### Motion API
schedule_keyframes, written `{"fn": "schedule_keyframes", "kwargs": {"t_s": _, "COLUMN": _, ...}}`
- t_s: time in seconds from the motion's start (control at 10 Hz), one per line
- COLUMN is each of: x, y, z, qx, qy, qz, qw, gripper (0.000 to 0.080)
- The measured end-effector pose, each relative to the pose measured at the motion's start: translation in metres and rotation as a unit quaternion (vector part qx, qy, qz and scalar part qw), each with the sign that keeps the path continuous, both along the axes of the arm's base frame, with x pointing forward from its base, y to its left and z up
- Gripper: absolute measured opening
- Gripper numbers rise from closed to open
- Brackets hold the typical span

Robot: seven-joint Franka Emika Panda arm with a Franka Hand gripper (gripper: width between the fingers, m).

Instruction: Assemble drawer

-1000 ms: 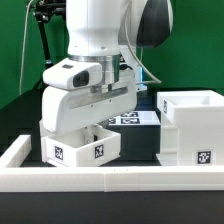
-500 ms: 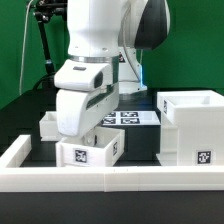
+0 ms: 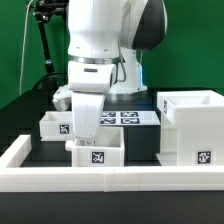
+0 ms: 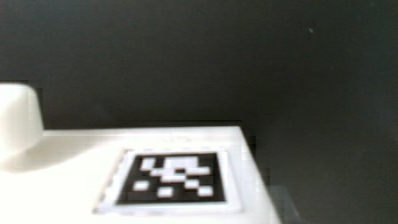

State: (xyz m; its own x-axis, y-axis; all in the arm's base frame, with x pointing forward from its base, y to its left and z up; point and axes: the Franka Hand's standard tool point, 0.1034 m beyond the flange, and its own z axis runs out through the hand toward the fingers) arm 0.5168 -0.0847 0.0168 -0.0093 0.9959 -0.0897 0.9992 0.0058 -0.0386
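Observation:
In the exterior view my gripper point(image 3: 88, 138) reaches down into a small white open-top tray point(image 3: 97, 155) just behind the low front wall. It appears shut on the tray's wall, though the fingertips are hidden by the hand. A second small tray point(image 3: 54, 125) sits behind it towards the exterior view's left. The tall boxy shell point(image 3: 190, 128) stands at the exterior view's right. The wrist view shows a white tagged face of the tray point(image 4: 175, 180) close up, with a rounded white part point(image 4: 15, 120) beside it. No fingers show there.
The marker board point(image 3: 128, 118) lies flat behind the trays. The low white wall point(image 3: 110, 182) edges the black table in front. The arm's body rises above the held tray, and a black stand point(image 3: 42, 40) is at the back.
The hand has turned. The tray has turned and shifted with it, now showing one tagged face to the camera and uncovering the second tray.

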Motion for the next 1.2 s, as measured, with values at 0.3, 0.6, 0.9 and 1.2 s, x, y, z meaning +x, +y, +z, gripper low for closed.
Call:
{"fn": "schedule_keyframes", "kwargs": {"t_s": 0.3, "x": 0.003, "y": 0.006, "z": 0.002, "qx": 0.002, "qy": 0.004, "qz": -0.001, "qw": 1.000, "gripper": 0.0042}}
{"fn": "schedule_keyframes", "kwargs": {"t_s": 0.6, "x": 0.019, "y": 0.028, "z": 0.006, "qx": 0.008, "qy": 0.015, "qz": -0.003, "qw": 1.000, "gripper": 0.0042}}
{"fn": "schedule_keyframes", "kwargs": {"t_s": 0.9, "x": 0.022, "y": 0.030, "z": 0.005, "qx": 0.010, "qy": 0.013, "qz": -0.002, "qw": 1.000, "gripper": 0.0042}}
{"fn": "schedule_keyframes", "kwargs": {"t_s": 1.2, "x": 0.019, "y": 0.029, "z": 0.001, "qx": 0.011, "qy": 0.018, "qz": 0.011, "qw": 1.000, "gripper": 0.0042}}
